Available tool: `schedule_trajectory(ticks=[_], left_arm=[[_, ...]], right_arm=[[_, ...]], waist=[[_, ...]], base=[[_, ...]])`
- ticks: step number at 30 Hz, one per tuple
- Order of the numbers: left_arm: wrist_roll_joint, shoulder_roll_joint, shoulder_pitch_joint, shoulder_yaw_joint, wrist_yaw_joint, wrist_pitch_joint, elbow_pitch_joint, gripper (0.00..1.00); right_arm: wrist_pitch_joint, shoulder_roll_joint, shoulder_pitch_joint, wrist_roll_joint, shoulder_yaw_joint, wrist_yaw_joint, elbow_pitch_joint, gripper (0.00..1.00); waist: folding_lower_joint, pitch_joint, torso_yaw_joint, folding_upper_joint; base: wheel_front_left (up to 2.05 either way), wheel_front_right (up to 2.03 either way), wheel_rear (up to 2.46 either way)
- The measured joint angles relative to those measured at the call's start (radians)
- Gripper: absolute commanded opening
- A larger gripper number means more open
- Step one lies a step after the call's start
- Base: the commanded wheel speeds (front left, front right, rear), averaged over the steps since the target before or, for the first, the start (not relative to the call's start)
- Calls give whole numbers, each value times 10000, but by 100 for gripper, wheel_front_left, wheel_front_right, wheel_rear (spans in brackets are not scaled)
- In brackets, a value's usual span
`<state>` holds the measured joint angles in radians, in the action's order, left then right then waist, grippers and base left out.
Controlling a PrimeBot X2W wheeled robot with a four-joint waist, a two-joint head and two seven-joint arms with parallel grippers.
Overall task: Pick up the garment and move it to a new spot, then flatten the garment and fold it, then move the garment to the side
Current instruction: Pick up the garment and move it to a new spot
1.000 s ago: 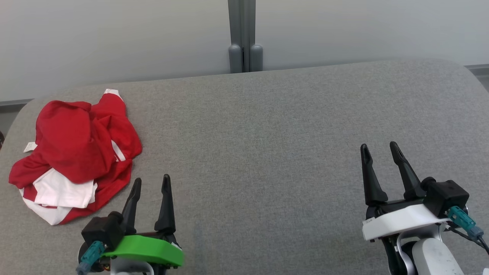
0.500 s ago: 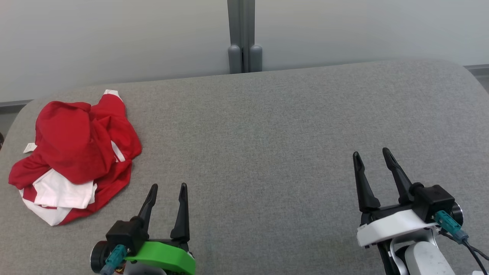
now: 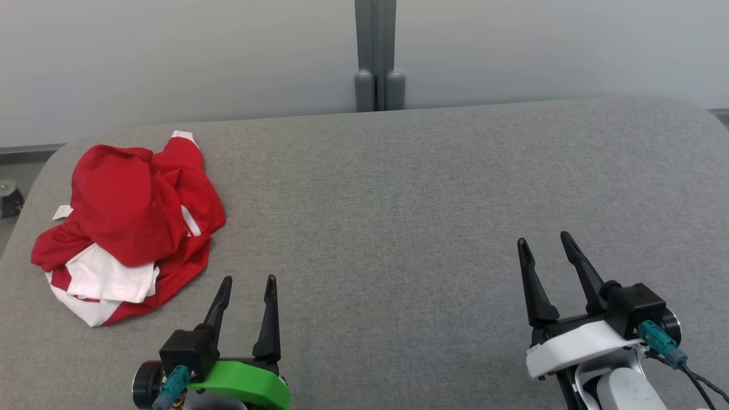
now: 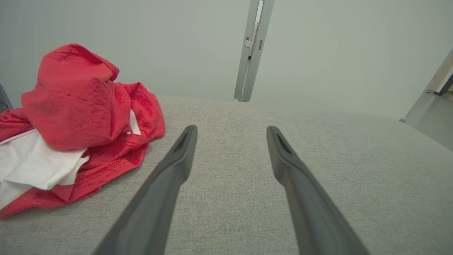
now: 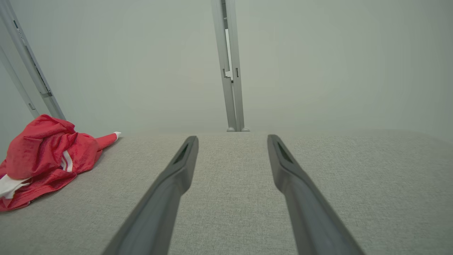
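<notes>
Left claw [image 3: 249,279] spread wide, empty. Right claw [image 3: 543,239] the same, well apart on the right. Crumpled red-and-white fabric garment [image 3: 131,228] heaped at left end of grey fabric-covered bench [image 3: 398,199], near left claw, not touching. Probably light, limp, bunches easily; pinch raised red top fold. Sleeves and collar buried, garment type unclear.

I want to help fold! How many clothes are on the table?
1: a crumpled red-and-white garment at the left end of the table, ahead and left of the left gripper. Anything beneath it would be hidden.
</notes>
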<state>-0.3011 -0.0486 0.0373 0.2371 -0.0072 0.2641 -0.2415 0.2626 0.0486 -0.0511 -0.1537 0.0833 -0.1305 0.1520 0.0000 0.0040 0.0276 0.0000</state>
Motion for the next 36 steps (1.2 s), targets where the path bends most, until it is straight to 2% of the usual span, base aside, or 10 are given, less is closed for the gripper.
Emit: schedule_trajectory(ticks=[7,18,27,36], left_arm=[[77,0,33,-140,73,2,15,100],[318,-4,5,-786,61,0,102,100],[433,-2,-12,-863,21,0,151,100],[435,-2,-70,-857,-102,0,215,100]], right_arm=[[0,4,57,-174,198,0,36,100],[2,0,82,-399,742,0,113,100],[0,-2,90,-616,1080,0,192,100],[2,-4,89,-644,1174,0,328,100]], waist=[[0,-38,690,0],[0,-82,2214,0],[0,-95,3449,0],[0,-84,4284,0]], base=[[0,0,0],[0,0,0],[0,0,0],[0,0,0]])
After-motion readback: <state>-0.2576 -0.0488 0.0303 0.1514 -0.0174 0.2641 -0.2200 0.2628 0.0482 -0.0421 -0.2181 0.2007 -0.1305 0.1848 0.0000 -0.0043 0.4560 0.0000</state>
